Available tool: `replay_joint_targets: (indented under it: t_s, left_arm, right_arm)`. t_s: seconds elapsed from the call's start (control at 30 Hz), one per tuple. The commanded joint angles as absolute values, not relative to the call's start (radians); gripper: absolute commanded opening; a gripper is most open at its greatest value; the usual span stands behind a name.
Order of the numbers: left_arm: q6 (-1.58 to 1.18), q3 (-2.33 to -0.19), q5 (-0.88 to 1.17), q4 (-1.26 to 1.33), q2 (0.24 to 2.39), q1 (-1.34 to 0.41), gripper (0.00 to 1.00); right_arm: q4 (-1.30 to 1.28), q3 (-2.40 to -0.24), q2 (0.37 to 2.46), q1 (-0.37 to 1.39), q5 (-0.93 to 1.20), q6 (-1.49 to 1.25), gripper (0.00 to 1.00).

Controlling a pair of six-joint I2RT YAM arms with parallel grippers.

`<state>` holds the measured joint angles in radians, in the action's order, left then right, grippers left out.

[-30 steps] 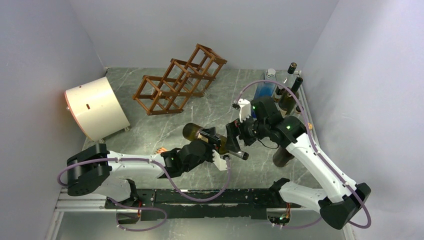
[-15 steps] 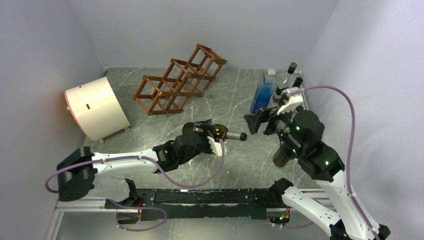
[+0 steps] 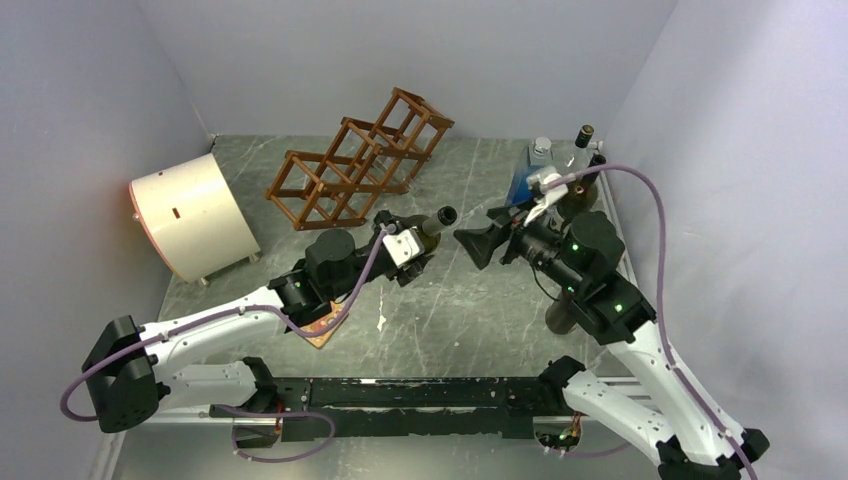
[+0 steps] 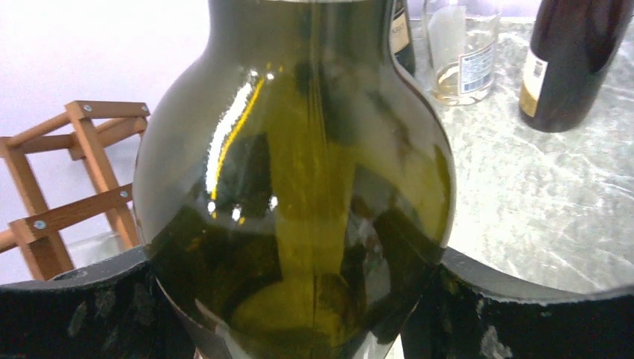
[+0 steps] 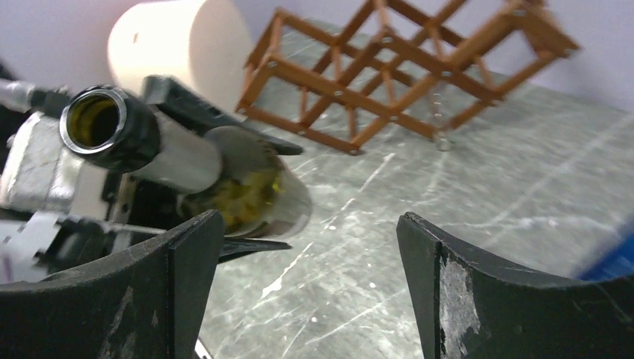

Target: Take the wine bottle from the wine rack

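Note:
The reddish-brown wine rack (image 3: 355,165) stands at the back of the table, and a clear glass bottle shows in its cells. My left gripper (image 3: 408,247) is shut on the body of a green wine bottle (image 3: 436,220) and holds it above the table in front of the rack, neck pointing right. In the left wrist view the bottle (image 4: 299,172) fills the frame between my fingers (image 4: 75,307). My right gripper (image 3: 478,243) is open and empty, just right of the bottle's mouth (image 5: 97,120), not touching it. The rack also shows in the right wrist view (image 5: 404,67).
A cream drum (image 3: 192,215) lies at the left. A blue bottle (image 3: 525,180) and several dark and clear bottles (image 3: 580,150) stand at the back right by the wall. One dark bottle (image 3: 562,315) stands beside my right arm. A small orange piece (image 3: 322,335) lies under my left arm.
My left arm has carried the bottle back and up from the table's front centre, its neck swinging up to the right. My right gripper has risen and moved toward the back of the table.

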<state>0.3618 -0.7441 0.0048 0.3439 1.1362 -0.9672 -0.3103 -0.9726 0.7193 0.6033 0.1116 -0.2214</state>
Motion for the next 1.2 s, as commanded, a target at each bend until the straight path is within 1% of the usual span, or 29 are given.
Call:
replay_joint_targets:
  t_s: [0.0,0.1,0.27,0.3,0.4,0.53,0.57,0.63,0.7,0.73,0.77,0.8,0.83,0.87,0.9,0.93,0.97,1.17]
  left_arm:
    - [0.279,-0.809,0.115,0.436,1.13,-0.947,0.07]
    - [0.276,-0.813,0.122,0.429,1.141,-0.944,0.07]
    - [0.27,-0.833,0.146,0.404,1.168,-0.942,0.07]
    - [0.271,-0.837,0.147,0.395,1.172,-0.942,0.07]
    - [0.274,-0.838,0.148,0.393,1.178,-0.942,0.07]
    - [0.277,-0.839,0.151,0.391,1.187,-0.942,0.07]
    - [0.279,-0.84,0.152,0.389,1.19,-0.942,0.07]
    - [0.282,-0.843,0.16,0.381,1.195,-0.941,0.07]
    - [0.284,-0.847,0.161,0.377,1.2,-0.941,0.07]
    - [0.284,-0.85,0.158,0.373,1.202,-0.941,0.07]
    - [0.278,-0.857,0.15,0.367,1.206,-0.942,0.11]
    - [0.269,-0.863,0.132,0.363,1.21,-0.942,0.24]
    - [0.255,-0.866,0.105,0.363,1.212,-0.941,0.43]
    - [0.235,-0.866,0.059,0.371,1.213,-0.941,0.67]
    - [0.221,-0.864,0.029,0.379,1.213,-0.942,0.88]
    - [0.213,-0.86,0.011,0.388,1.211,-0.942,0.98]
    - [0.208,-0.854,0.0,0.4,1.207,-0.942,1.0]
    - [0.216,-0.847,0.022,0.415,1.192,-0.941,0.99]
  right_arm:
    - [-0.161,-0.979,0.742,0.605,0.391,-0.149,0.89]
    - [-0.074,-0.964,0.764,0.605,0.465,-0.144,0.85]
    - [-0.036,-0.996,0.843,0.604,0.581,-0.127,0.72]
    - [-0.029,-0.997,0.852,0.605,0.583,-0.126,0.7]
    - [-0.03,-0.996,0.882,0.606,0.581,-0.116,0.58]
    - [-0.008,-0.994,0.911,0.605,0.582,-0.123,0.52]
    - [-0.004,-0.992,0.917,0.605,0.578,-0.123,0.49]
    - [-0.005,-0.994,0.922,0.606,0.545,-0.122,0.34]
    - [-0.005,-0.993,0.921,0.606,0.517,-0.119,0.04]
    - [-0.006,-0.994,0.919,0.605,0.508,-0.116,0.0]
    - [-0.006,-0.993,0.915,0.606,0.499,-0.115,0.0]
    - [-0.01,-0.992,0.912,0.604,0.486,-0.116,0.0]
    - [-0.013,-0.989,0.909,0.605,0.477,-0.115,0.0]
    - [-0.018,-0.988,0.902,0.604,0.463,-0.115,0.0]
    - [-0.024,-0.988,0.899,0.605,0.452,-0.114,0.0]
    - [-0.031,-0.99,0.894,0.605,0.429,-0.116,0.0]
    - [-0.039,-0.99,0.889,0.606,0.411,-0.118,0.0]
    - [-0.074,-0.997,0.864,0.604,0.356,-0.12,0.0]
